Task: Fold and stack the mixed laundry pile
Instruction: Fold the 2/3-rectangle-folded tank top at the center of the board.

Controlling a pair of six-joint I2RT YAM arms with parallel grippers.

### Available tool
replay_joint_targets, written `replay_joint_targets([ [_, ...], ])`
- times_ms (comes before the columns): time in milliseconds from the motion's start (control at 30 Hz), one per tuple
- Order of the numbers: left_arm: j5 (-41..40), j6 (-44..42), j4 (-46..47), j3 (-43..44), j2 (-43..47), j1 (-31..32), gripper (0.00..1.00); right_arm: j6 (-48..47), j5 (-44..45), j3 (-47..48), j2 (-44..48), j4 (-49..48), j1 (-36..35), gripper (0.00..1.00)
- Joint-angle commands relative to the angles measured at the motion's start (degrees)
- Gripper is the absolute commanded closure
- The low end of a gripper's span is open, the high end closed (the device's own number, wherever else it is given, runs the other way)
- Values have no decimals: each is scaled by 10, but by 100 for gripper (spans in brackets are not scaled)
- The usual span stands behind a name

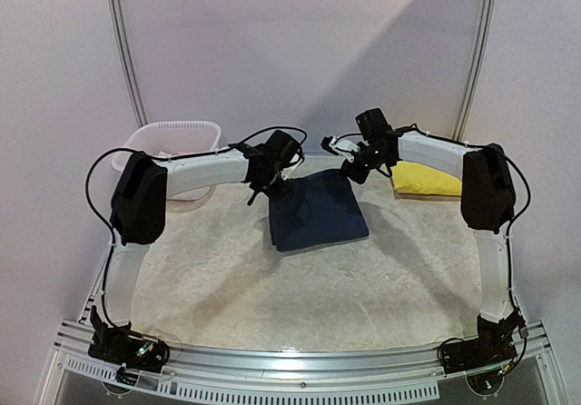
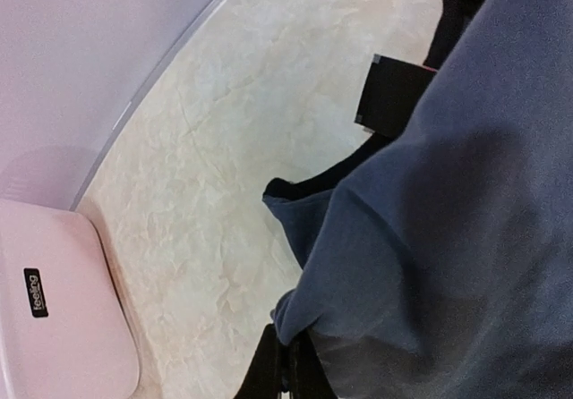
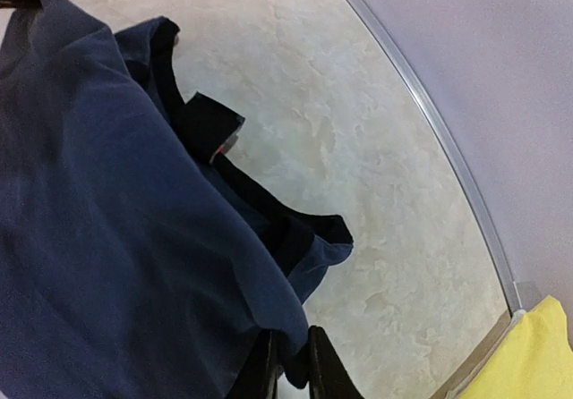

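The navy garment (image 1: 315, 210) lies partly folded in the middle of the table, its far edge lifted. My left gripper (image 1: 269, 180) is shut on its far left corner; the left wrist view shows the navy cloth (image 2: 448, 229) pinched between the black fingers (image 2: 264, 377). My right gripper (image 1: 356, 169) is opening at the far right corner; the right wrist view shows the navy cloth (image 3: 134, 238) between the fingers (image 3: 327, 372). A folded yellow garment (image 1: 423, 180) lies at the far right, also in the right wrist view (image 3: 528, 354). No pink garment is in view.
A white slotted basket (image 1: 172, 146) stands at the far left behind the left arm; its smooth wall shows in the left wrist view (image 2: 63, 301). The table (image 1: 272, 296) has a pale mottled top with a metal rail (image 1: 300, 369) at the near edge.
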State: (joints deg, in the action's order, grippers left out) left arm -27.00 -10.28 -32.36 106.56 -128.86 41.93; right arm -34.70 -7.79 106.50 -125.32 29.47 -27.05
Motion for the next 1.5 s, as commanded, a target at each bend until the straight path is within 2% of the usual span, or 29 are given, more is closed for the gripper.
replay_joint_targets([
  [0,21,39,-66,118,-79,-26,89,32,18,85,-78,-9,19,78],
  [33,8,47,-75,135,-91,-28,78,38,21,106,-90,4,21,73],
  [100,-7,59,-59,128,-84,-27,64,53,15,134,-112,27,28,66],
  [167,-6,75,-9,76,-38,-26,57,78,-8,125,-100,35,41,60],
  [267,2,125,29,11,29,-26,54,134,-79,112,-62,69,71,45],
  [433,86,203,63,-84,105,-19,52,210,-234,109,-57,169,115,38],
  [567,217,258,102,-122,113,-19,51,214,-265,110,-92,216,122,37],
  [733,331,306,138,-113,77,-19,52,236,-291,126,-132,235,124,37],
  [1067,357,351,125,-74,-10,-24,58,325,-317,175,-218,235,121,35],
  [1467,348,370,85,-49,-62,-36,62,380,-336,207,-283,247,66,33],
])
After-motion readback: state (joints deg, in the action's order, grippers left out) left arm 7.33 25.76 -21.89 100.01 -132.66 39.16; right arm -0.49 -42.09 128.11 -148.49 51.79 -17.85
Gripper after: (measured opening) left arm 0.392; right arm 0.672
